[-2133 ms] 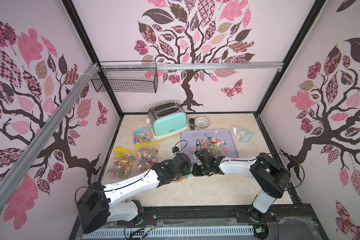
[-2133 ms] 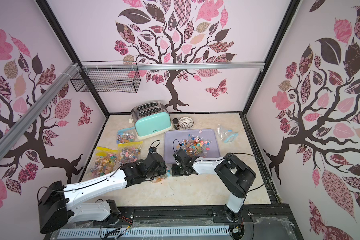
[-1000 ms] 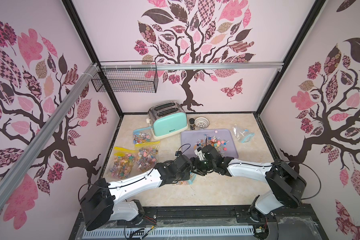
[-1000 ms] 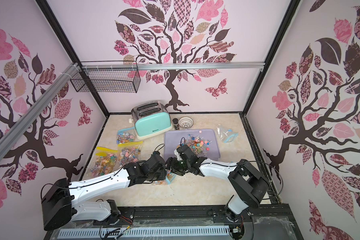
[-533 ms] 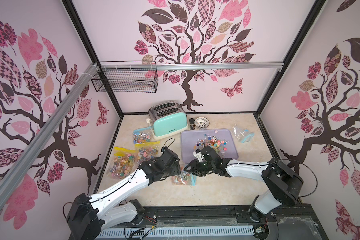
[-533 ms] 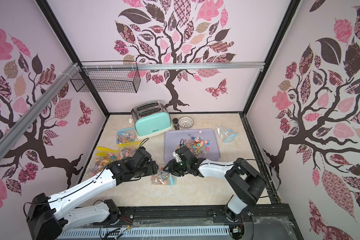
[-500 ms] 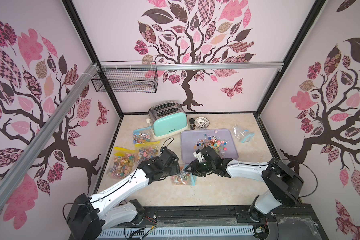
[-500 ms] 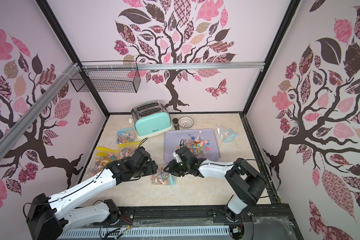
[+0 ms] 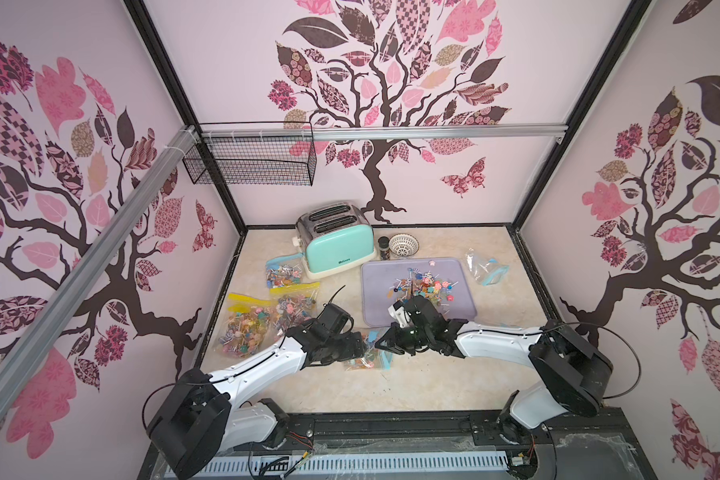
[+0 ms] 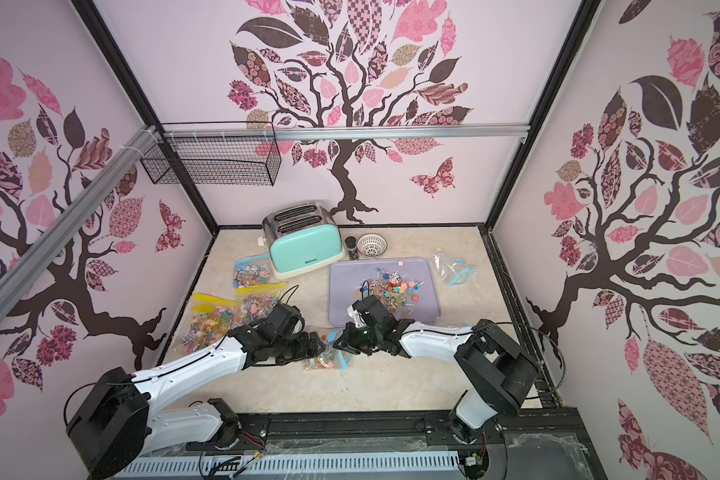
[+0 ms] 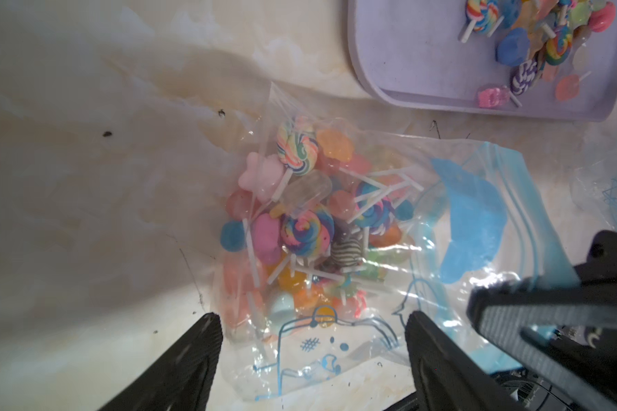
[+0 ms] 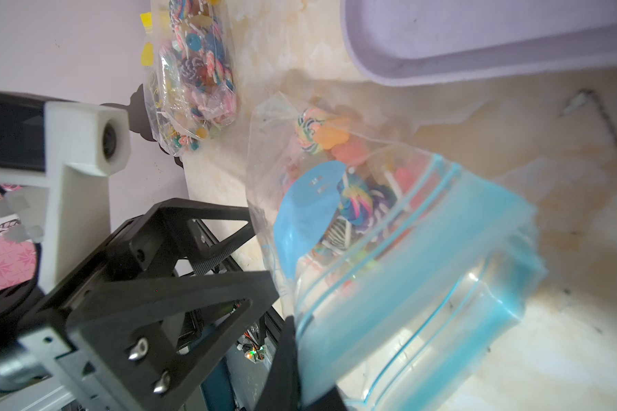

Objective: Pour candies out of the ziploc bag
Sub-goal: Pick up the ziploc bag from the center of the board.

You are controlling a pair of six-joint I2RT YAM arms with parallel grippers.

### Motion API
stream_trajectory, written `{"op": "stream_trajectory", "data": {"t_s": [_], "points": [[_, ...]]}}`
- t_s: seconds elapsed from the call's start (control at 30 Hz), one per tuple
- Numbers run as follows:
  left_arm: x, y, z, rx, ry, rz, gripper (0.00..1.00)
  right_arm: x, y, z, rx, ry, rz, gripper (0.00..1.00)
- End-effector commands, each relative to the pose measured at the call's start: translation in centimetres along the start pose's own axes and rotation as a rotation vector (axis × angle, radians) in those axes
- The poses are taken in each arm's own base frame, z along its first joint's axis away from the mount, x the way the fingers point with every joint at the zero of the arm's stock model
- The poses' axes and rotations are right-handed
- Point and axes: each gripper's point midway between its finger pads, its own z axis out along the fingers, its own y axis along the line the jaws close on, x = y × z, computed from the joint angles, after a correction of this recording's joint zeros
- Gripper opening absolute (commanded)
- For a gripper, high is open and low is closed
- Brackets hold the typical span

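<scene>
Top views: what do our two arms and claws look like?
Left arm and right arm: white tubular links between bulky black joints, thin black cables looping off them. Left claw and right claw: black fingers with triangular cut-outs, a white camera block by each.

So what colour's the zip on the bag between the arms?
Light blue zip; best in the right wrist view.

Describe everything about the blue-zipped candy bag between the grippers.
The ziploc bag is clear plastic with a blue zip strip and blue cartoon print, stuffed with candies on white sticks. It lies on the tabletop beside the purple tray. The right gripper is shut on its zip edge; the open left gripper is at its other end.
</scene>
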Motion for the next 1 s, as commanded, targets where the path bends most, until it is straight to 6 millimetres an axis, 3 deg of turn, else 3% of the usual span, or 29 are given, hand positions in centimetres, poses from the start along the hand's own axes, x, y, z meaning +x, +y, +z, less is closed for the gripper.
{"op": "stream_trajectory", "data": {"t_s": [0.0,0.13,0.4,0.63,0.8,0.97], "points": [[-0.5,-0.5,0.7,0.038,-0.003,0.011,0.84,0.0,0.6,-0.3,-0.005,-0.006,-0.023,0.0],[-1.0,-0.5,0.7,0.031,-0.023,0.013,0.74,0.0,0.6,-0.3,-0.005,-0.005,-0.025,0.0],[-1.4,0.2,0.7,-0.006,-0.052,0.011,0.29,0.1,0.5,-0.3,-0.004,-0.004,-0.026,0.0],[-1.2,0.9,1.3,-0.035,-0.041,0.004,0.0,0.0,0.6,-0.3,-0.006,-0.006,-0.028,0.0],[-1.6,0.4,0.6,-0.021,-0.062,0.003,0.0,-0.6,1.4,-0.8,0.018,-0.016,-0.08,0.0],[-3.1,-2.1,-2.5,0.062,-0.131,0.027,0.0,-2.3,3.5,-2.3,0.072,-0.062,-0.178,0.0]]}}
